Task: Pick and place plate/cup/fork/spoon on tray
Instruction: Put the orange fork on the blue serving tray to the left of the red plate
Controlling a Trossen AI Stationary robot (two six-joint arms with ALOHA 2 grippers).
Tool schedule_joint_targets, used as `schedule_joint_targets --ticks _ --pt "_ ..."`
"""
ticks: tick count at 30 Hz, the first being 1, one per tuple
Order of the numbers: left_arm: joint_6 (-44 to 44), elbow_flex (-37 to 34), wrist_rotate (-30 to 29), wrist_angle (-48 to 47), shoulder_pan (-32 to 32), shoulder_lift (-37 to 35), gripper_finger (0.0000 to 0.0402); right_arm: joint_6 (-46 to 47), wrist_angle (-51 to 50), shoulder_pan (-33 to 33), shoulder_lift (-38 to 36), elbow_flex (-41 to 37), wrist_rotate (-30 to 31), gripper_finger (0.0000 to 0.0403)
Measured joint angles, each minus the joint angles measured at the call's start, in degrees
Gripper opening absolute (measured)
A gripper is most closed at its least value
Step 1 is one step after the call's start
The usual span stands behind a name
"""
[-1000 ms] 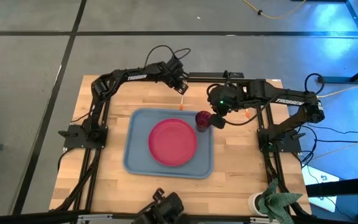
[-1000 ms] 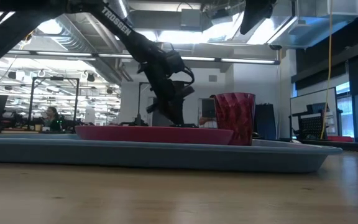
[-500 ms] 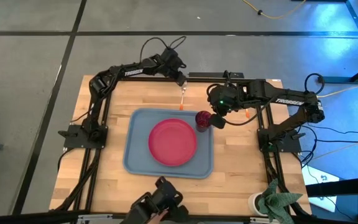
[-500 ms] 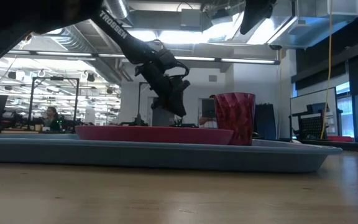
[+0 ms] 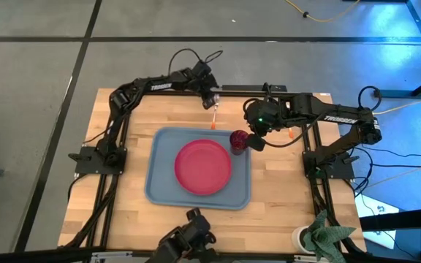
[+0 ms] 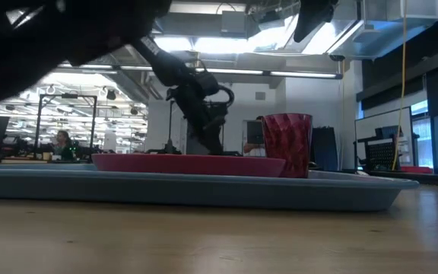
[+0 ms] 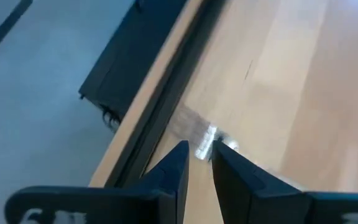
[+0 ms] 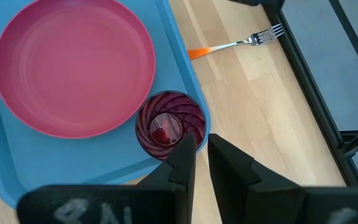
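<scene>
Tray [image 5: 159, 191] at table centre; plate [image 5: 203, 166] mid-tray; cup [image 8: 169, 124] at its 2 o'clock edge. Fork [image 8: 235, 44] lies off-tray at 12 o'clock. My left gripper [image 7: 197, 163] nearly closed beside its prongs, grasp uncertain; right gripper [image 8: 201, 148], narrow, above cup. Fork: light, stiff, slippery—take the handle.

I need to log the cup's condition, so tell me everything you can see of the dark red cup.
The cup is small, round, dark red and translucent-looking, with ribbed walls. It stands upright, mouth up, on the blue-grey tray near one corner, close beside the pink plate. The right claw hangs well above it, not touching it.
</scene>
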Motion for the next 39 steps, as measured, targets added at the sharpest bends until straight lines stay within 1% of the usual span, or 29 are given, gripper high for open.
schedule_joint_targets --ticks 2,8,14,19,21,22,26,29,32,36,39 --pt "2.25 -0.02 -0.99 0.24 -0.26 0.61 0.0063 0.0 0.0 0.0 0.0 0.0 0.0 0.0049" --pt "8.46 0.0 -0.9 2.11 -1.5 0.79 0.0063 -0.08 0.0 0.0 0.0 0.0 -0.02 0.0049" --pt "15.11 0.0 -1.24 2.26 -1.08 0.79 0.0063 -0.17 0.0 0.0 0.0 0.0 0.0 0.0049" --pt "17.55 0.0 -2.53 2.92 -0.85 0.79 0.0063 -0.2 0.0 0.0 0.0 0.0 -0.01 0.0049" --pt "15.36 0.0 -2.91 2.35 -0.85 0.79 0.0063 -0.2 0.0 0.0 0.0 0.0 0.0 0.0049" --pt "12.9 0.0 -2.88 1.64 -0.87 0.79 0.0063 -0.2 0.0 0.0 0.0 0.0 0.0 0.0049" --pt "-1.04 0.0 -2.9 0.68 -1.65 0.8 0.0063 -0.21 0.0 0.01 0.0 0.0 0.0 0.0049" --pt "-8.89 0.0 -2.88 -1.05 -2.69 0.81 0.0063 -0.38 0.0 0.0 0.0 0.0 0.0 0.0049" --pt "-13.39 0.0 -5.65 -1.5 -3.59 0.76 0.0063 -1.87 -0.01 0.01 0.01 -0.02 0.0 0.0049" --pt "-16.98 0.32 -4.0 -2.1 -3.65 0.68 0.0063 -4.05 -0.02 0.0 0.0 -0.02 0.09 0.0049" --pt "-21.28 0.94 -3.71 -2.6 -3.66 0.64 0.0063 -5.68 -0.21 0.0 0.02 -0.02 0.04 0.0049"
